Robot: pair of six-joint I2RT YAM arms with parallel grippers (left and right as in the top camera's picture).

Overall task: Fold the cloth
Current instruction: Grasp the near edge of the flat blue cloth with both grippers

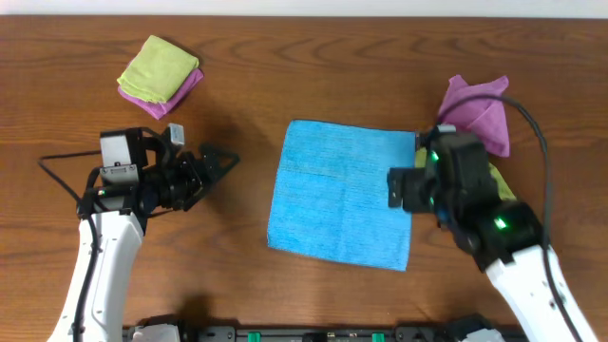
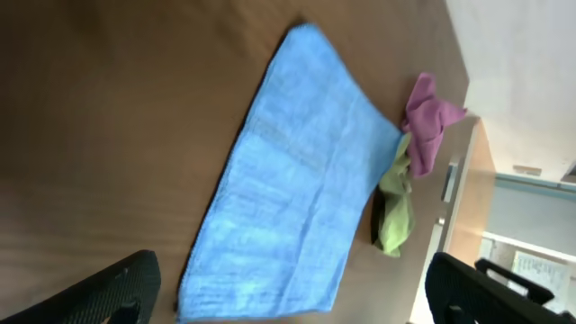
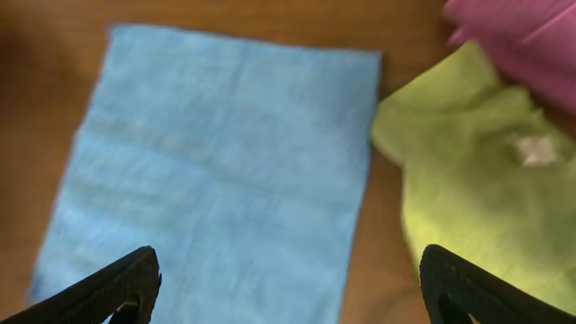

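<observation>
The sky-blue cloth (image 1: 342, 193) lies spread flat in the middle of the wooden table. It also shows in the left wrist view (image 2: 292, 180) and the right wrist view (image 3: 216, 171). No white tag shows on it. My left gripper (image 1: 220, 163) is open and empty, above bare table to the left of the cloth. My right gripper (image 1: 399, 188) is open and empty, hovering over the cloth's right edge. Its fingers frame that edge in the right wrist view (image 3: 288, 283).
A folded lime-green cloth on a purple one (image 1: 160, 74) sits at the back left. A crumpled purple cloth (image 1: 478, 109) and a lime-green cloth (image 3: 468, 171) lie just right of the blue cloth, partly under my right arm.
</observation>
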